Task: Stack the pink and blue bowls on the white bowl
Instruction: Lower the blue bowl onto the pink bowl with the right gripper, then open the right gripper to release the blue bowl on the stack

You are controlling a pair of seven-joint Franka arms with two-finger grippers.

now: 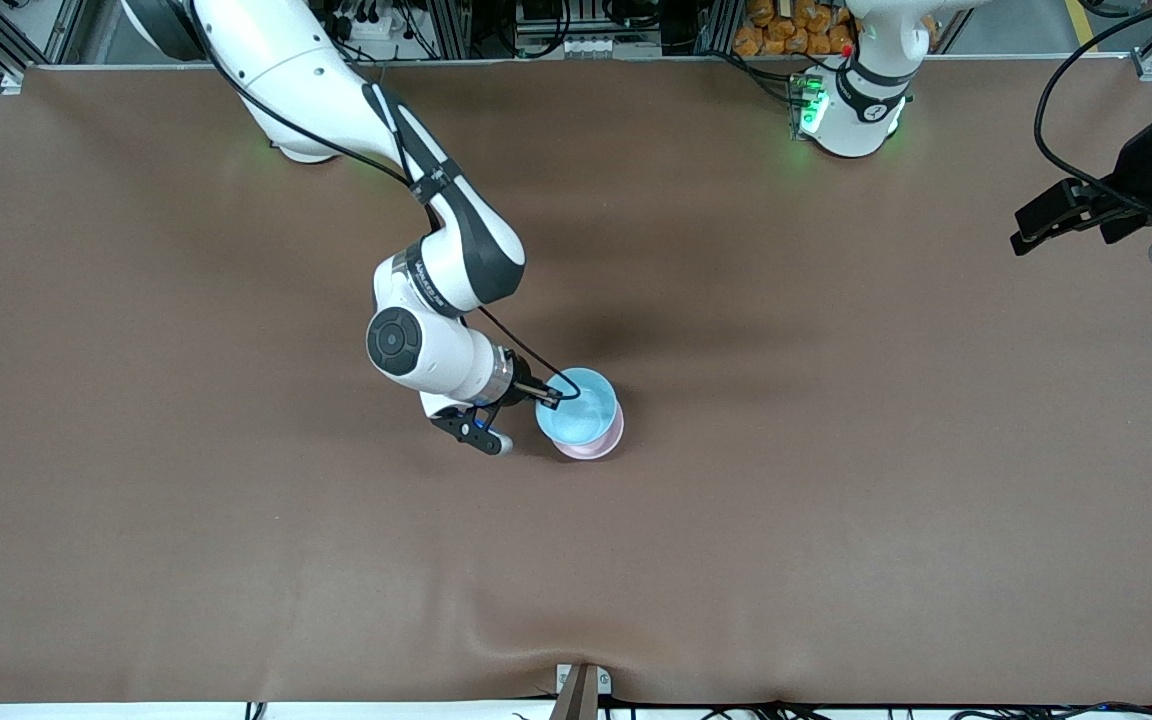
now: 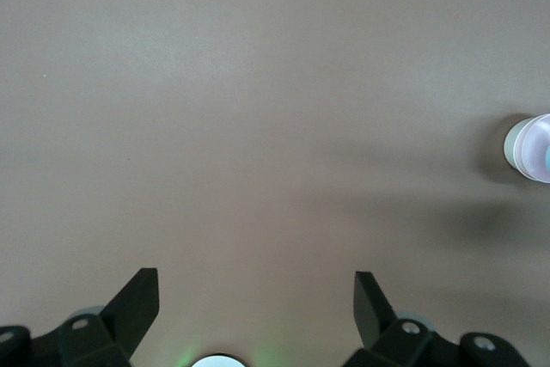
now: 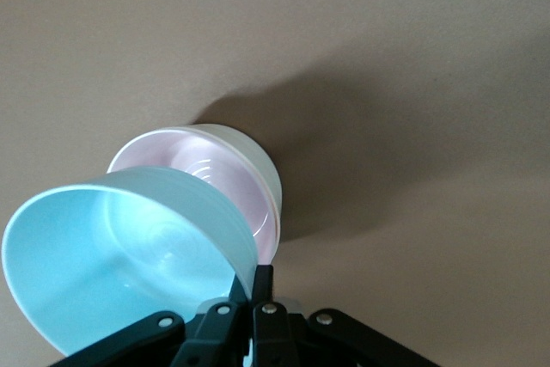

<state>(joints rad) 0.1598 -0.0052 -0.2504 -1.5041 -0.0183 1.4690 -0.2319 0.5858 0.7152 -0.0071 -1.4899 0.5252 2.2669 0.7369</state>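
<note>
Nearest the front camera, near the middle of the brown table [image 1: 836, 500], stands the stack: the pink bowl [image 1: 598, 444] sits nested in the white bowl [image 3: 258, 161], whose pale wall shows around the pink rim in the right wrist view. Only a pink crescent of the stack shows from the front, since the blue bowl [image 1: 577, 405] covers most of it.

That blue bowl is held tilted just above the pink one, its mouth turned partly sideways, its lower edge overlapping the pink rim in the right wrist view; whether the two touch cannot be told. The right gripper [image 1: 548, 395] pinches the blue bowl's rim with its fingers pressed together on the wall, at the side toward the right arm's end of the table. The right arm reaches down to it from its base at the table's robot edge.

Well apart from the bowls, the left gripper [image 2: 256, 302] waits above bare table at the left arm's end, its jaws spread wide with nothing between them. From its wrist camera the stack appears small at the picture's edge.
</note>
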